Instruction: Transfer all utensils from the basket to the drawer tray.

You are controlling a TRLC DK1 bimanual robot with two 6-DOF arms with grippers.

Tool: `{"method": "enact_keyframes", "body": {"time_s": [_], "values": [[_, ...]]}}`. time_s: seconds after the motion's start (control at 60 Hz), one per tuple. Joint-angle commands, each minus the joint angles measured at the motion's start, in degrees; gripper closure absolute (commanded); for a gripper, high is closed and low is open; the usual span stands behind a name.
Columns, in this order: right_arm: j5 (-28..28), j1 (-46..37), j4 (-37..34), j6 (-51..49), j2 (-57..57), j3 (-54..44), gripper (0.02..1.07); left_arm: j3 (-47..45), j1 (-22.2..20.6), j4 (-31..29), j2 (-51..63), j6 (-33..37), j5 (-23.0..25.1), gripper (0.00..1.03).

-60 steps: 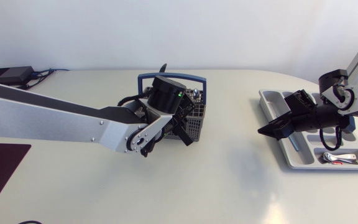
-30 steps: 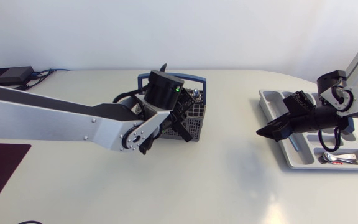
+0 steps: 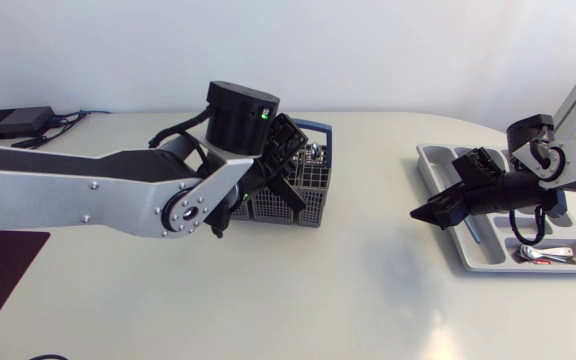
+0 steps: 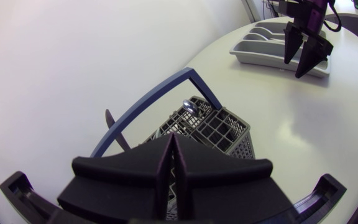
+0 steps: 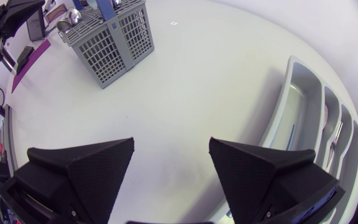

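Two hands, two very different jobs for you right now. Your left hand point(image 4: 171, 140) sits directly over the basket point(image 3: 283, 208), clenched, its fingers pressed flat against each other. Nothing shows between them, though a thin handle pinched lower down would be hidden by the fingers themselves. Your right hand point(image 5: 171, 149) hangs released, fingers spread wide, just beside the near rim of the drawer tray point(image 3: 436, 165) and well apart from the basket.

Just ahead of the left hand, under the blue hoop, a metal utensil point(image 4: 188, 107) pokes its rounded end out of a basket cell. A dark handle point(image 4: 112, 122) rises beyond the hoop. Both stand roughly upright, so their long axes run up and down, and the left arm is plainly the nearer one. Any pick will probably call for a straight descent from above with the fingers opened around one stem.

From the head view the left arm covers much of the basket, so you cannot count what remains inside. Some cutlery point(image 3: 543, 253) lies in the tray's end compartment. Part of the tray is hidden behind the right arm, and the rest of the table point(image 3: 368, 300) between basket and tray carries nothing that matters here.
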Motion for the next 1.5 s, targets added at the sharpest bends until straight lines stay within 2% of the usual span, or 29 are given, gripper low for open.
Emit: {"method": "enact_keyframes", "body": {"time_s": [0.0,0.217,0.25,0.417,0.75,1.483], "values": [[0.1,0.67,0.37,-0.78,-0.85,-1.53,0.2,-1.67,-0.31,-0.38,-1.52,0.9,-0.68,1.0],[0.1,1.03,0.37,-0.78,-0.94,-1.62,0.18,-2.55,-0.49,-1.26,-2.84,0.9,0.29,0.99],[0.1,1.11,0.37,-0.78,-0.85,-1.71,0.18,-3.52,-0.58,-1.09,-2.66,0.99,0.64,0.9],[0.1,1.29,1.07,-0.96,-0.59,-2.15,0.18,-5.27,-0.4,-0.73,-1.96,1.25,1.08,0.74],[-0.43,1.29,2.13,-1.31,0.03,-2.85,0.17,-7.03,-0.14,0.58,-0.03,0.99,3.45,0.62],[-1.39,1.47,3.18,-1.75,1.52,-3.2,0.17,-1.41,0.92,3.48,7.88,0.46,3.28,0.61]]}}
